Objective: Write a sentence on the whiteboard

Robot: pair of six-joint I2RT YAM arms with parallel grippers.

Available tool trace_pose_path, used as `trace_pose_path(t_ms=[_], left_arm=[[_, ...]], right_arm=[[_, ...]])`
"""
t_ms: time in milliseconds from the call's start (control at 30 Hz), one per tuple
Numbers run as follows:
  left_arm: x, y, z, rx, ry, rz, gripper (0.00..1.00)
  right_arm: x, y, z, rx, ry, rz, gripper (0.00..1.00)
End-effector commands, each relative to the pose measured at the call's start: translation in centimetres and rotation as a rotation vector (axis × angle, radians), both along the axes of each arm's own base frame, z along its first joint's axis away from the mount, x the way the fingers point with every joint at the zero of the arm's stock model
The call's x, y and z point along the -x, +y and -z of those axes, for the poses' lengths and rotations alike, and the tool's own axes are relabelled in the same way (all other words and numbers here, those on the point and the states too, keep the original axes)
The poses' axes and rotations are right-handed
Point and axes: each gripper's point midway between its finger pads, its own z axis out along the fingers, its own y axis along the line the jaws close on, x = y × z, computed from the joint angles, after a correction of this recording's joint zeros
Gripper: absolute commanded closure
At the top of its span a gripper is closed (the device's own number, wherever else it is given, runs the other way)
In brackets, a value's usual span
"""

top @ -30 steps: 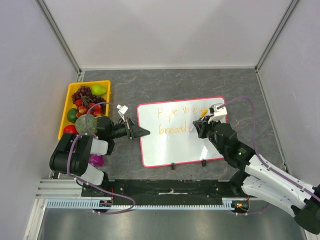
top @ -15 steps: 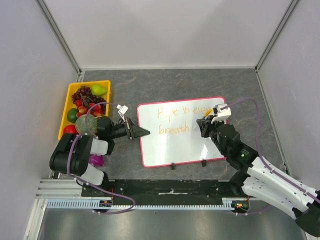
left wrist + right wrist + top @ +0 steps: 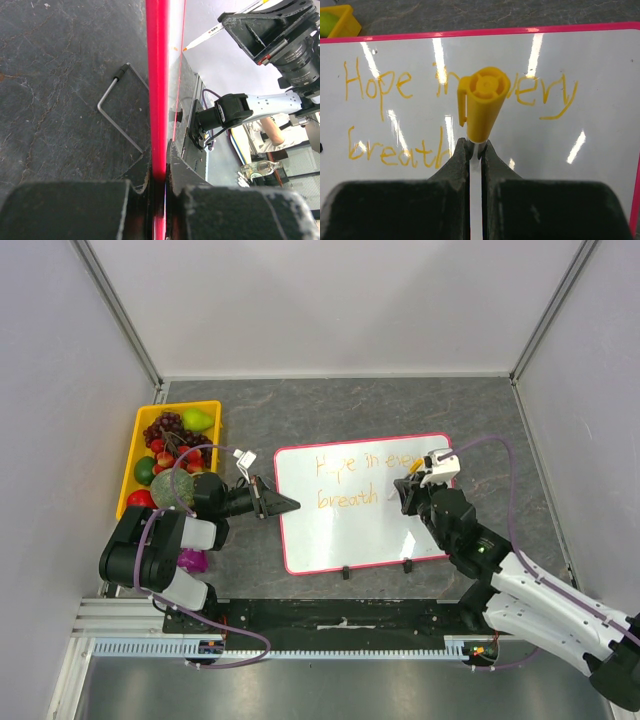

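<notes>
We see the left gripper (image 3: 159,175) clamped on the board's (image 3: 340,535) left edge. The right gripper (image 3: 475,150), closed on a marker (image 3: 482,100), hangs over the sentence's (image 3: 385,86) right end.

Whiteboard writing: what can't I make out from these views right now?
- Right wrist view: the marker hides the middle of the sentence's top line and its own tip, so contact with the whiteboard is unclear.
- Top view: the right arm hides the top line's end; the letters are too small to check.
- Left wrist view: the whiteboard is edge-on between the left jaws; no writing shows.
</notes>
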Motion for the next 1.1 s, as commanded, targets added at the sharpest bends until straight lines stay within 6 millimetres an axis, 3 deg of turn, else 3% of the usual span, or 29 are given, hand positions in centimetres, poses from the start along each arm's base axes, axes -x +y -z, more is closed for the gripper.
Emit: trace_pose_path(t_ms=[0, 300, 700, 1067], left_arm=[[-1.5, 0.3, 1.8, -0.073, -0.081, -0.062, 0.98], [-1.4, 0.3, 1.8, -0.072, -0.080, -0.059, 0.98], [-1.5, 0.4, 1.8, -0.074, -0.081, -0.063, 0.98], [-1.6, 0.4, 1.8, -0.078, -0.081, -0.067, 0.98]], right_arm=[[-0.6, -0.2, 0.1, -0.010, -0.024, 0.032, 1.00], [-0.9, -0.6, 2.7, 0.042, 0.011, 0.057, 1.00], [0.1, -0.4, -3.3, -0.098, -0.087, 0.016, 1.00], [0.3, 0.0, -2.7, -0.108, -0.063, -0.001, 1.00]])
